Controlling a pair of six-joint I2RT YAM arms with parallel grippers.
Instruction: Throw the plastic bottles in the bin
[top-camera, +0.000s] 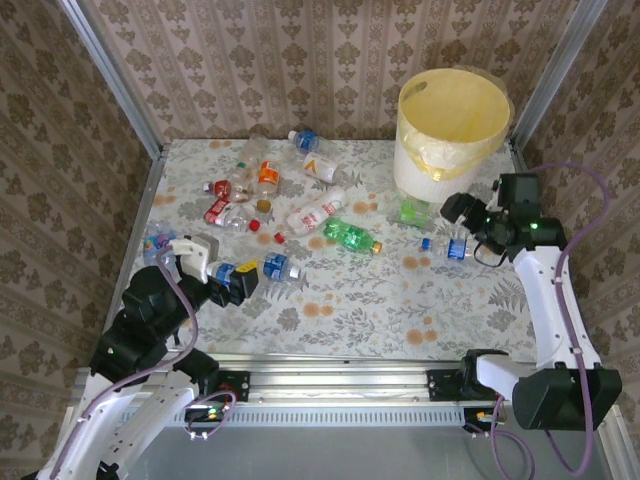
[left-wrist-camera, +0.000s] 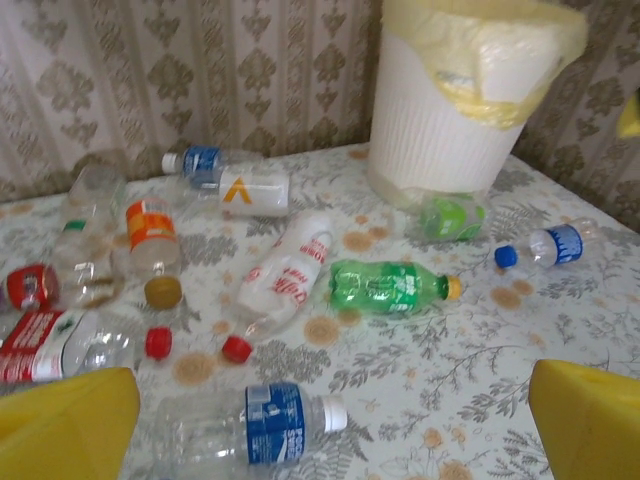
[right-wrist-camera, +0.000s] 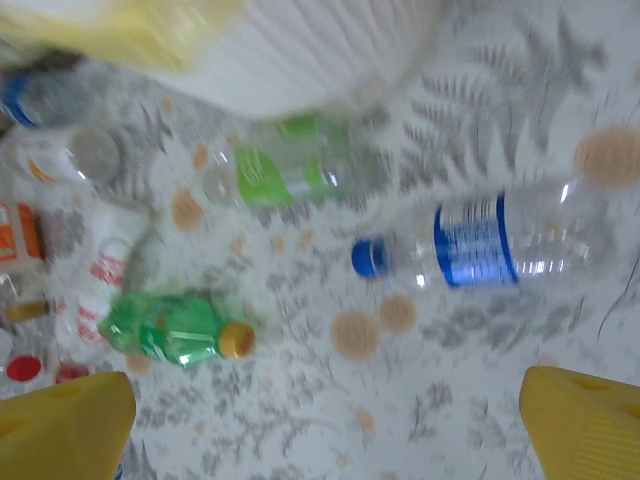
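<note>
Left gripper (top-camera: 238, 280) lower left and right gripper (top-camera: 458, 228) mid-right both gape wide, holding nothing, plastic bottles (top-camera: 350, 235) litter mid-frame, bin (top-camera: 425, 170) sits upper right, so I'd guess an off-centre pinch sends a round bottle rolling away.

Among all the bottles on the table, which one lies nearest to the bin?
The small bottle with the bright green label, lying right at the foot of the bin. The all-green bottle with the orange cap lies clearly farther from it.
</note>
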